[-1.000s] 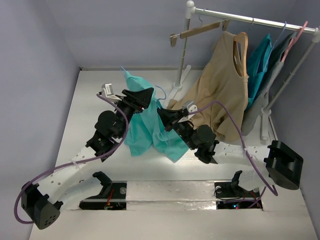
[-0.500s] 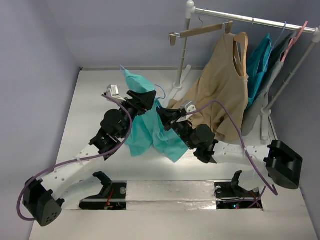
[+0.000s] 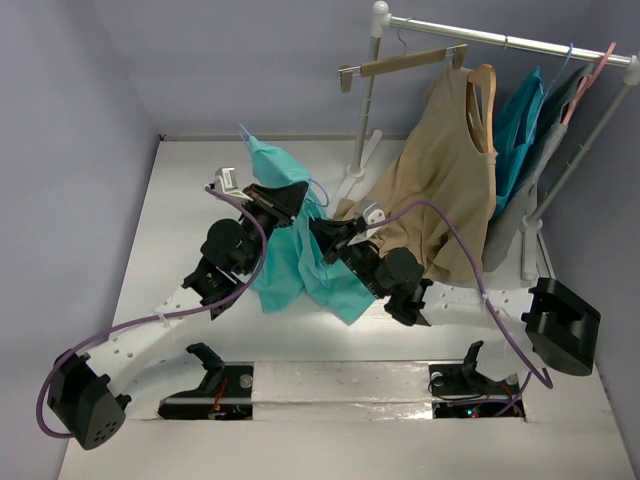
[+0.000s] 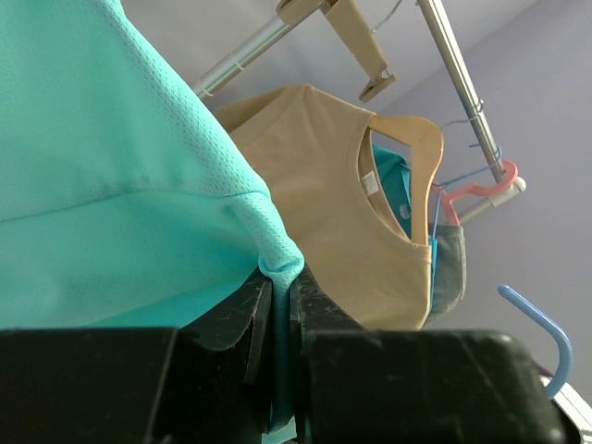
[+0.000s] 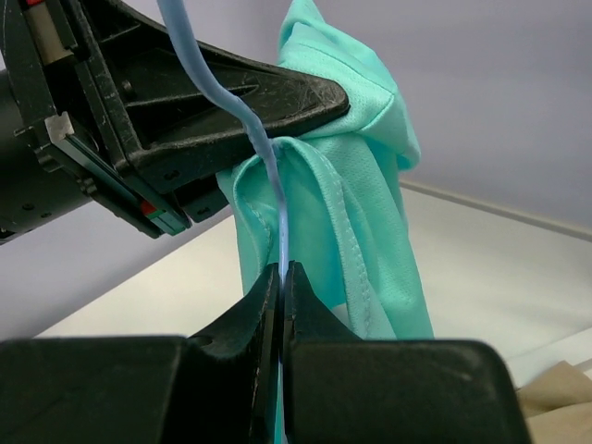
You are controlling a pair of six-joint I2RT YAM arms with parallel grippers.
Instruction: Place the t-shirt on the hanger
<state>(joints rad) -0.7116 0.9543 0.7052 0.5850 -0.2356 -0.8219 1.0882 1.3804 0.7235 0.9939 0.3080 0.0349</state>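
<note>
The t-shirt (image 3: 290, 262) hangs bunched in the air over the middle of the table (image 3: 175, 200), between my two hands. Its lower folds trail down toward the tabletop, left of the clothes rail (image 3: 500, 40).

My left hand (image 4: 277, 277) is clamped on a seamed edge of the cloth, with a fold pinched tight between the fingers. I cannot tell whether that edge is the collar, a sleeve or the hem. My right hand (image 5: 280, 277) is closed on the thin blue wire of the hanger (image 5: 268, 162). The wire runs up right beside the gathered fabric and my left fingers.

I judge the step to be drawing the shirt's opening over one arm of the hanger. To do it well, I should hold the hanger steady with the right hand and let the left do the travelling. The left should pull the seam along and past the wire's end, not across it, so the cloth slides on instead of snagging. The pinch is small, so a sharp tug could slip it. The wire is slim and may twist in my grip if the cloth drags. I should also stay clear of the tan top (image 3: 440, 190) hanging just to the right.

I can read no brand or writing. A pale neck tag shows inside the tan top in my left wrist view, too small to make out.
</note>
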